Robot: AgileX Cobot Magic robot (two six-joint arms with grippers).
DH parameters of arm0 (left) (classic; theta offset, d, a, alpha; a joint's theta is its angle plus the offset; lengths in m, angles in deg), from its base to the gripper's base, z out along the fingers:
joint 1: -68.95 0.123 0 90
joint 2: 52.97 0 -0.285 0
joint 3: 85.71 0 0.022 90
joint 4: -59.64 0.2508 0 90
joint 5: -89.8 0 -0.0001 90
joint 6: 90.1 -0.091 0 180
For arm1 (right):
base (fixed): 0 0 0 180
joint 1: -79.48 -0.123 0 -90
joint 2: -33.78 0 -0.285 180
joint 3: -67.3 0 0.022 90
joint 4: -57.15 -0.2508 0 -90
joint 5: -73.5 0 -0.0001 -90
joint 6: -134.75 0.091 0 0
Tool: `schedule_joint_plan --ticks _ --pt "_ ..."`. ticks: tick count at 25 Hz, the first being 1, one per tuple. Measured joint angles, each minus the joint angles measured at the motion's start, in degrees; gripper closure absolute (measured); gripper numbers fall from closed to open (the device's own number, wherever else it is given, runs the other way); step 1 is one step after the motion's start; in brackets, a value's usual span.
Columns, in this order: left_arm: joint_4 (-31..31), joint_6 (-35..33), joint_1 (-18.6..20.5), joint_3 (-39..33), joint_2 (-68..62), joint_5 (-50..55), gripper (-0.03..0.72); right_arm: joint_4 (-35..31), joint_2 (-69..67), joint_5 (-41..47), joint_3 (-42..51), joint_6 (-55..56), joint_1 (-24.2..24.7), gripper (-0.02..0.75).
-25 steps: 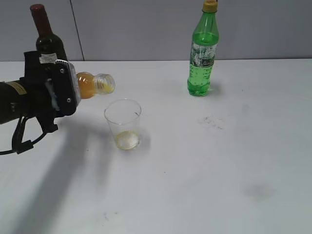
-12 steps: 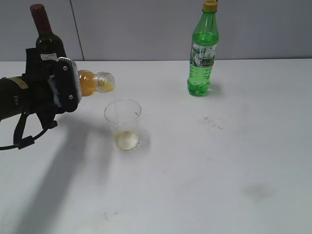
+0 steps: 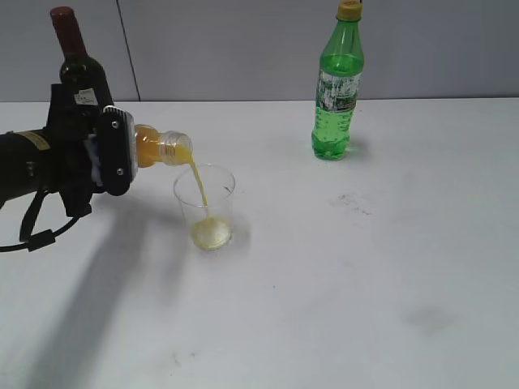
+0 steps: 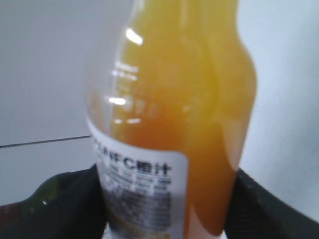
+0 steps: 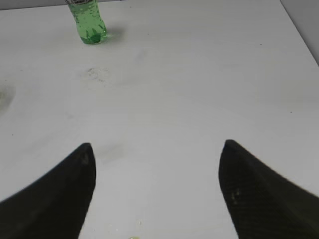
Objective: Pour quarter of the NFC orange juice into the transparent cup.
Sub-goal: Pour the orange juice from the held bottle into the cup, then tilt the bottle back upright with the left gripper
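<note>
My left gripper [image 3: 113, 154] is shut on the NFC orange juice [image 3: 158, 147], holding it tipped on its side with the open neck over the transparent cup [image 3: 204, 207]. A thin orange stream runs from the mouth into the cup, where a little juice lies at the bottom. In the left wrist view the NFC orange juice [image 4: 174, 124] fills the frame between the two dark fingers [image 4: 70, 204]. My right gripper [image 5: 157, 149] stands open above bare table with nothing between its fingers; it does not show in the exterior view.
A green soda bottle [image 3: 337, 85] stands at the back right, also seen as the green bottle [image 5: 88, 22] in the right wrist view. A dark wine bottle [image 3: 77, 61] stands behind the left arm. The white table [image 3: 365, 267] carries faint smudges.
The bottle has tipped further down and shifted slightly toward the cup. Juice now streams into the cup, where a second ago none was falling.
</note>
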Motion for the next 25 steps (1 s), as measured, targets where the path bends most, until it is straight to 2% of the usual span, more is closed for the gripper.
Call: schedule_joint_plan --ticks 25 --pt "1.8 -1.2 -0.1 0.0 -0.1 -3.5 0.209 0.0 0.0 0.0 0.0 0.0 0.0 0.148"
